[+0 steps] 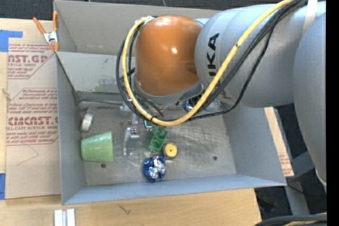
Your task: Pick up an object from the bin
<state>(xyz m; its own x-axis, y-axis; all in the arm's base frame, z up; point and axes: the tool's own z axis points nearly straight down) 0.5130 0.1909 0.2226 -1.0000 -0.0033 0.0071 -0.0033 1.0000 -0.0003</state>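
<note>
The lower end of my gripper (pixel 131 134) shows just below the arm's wrist, over the bin floor near the middle. A small dark green block (pixel 157 140) lies just right of it. Next to that block sits a little yellow round piece (pixel 170 151). A light green cup (pixel 98 147) lies on its side to the gripper's left. A crumpled blue and white ball (pixel 154 168) rests near the front wall, below and right of the gripper. I see nothing held in the gripper.
A small grey cylinder (pixel 86 121) lies by the left wall above the cup. The arm with its orange cover and yellow cable hides the back and middle of the bin. The bin's right part shows bare floor.
</note>
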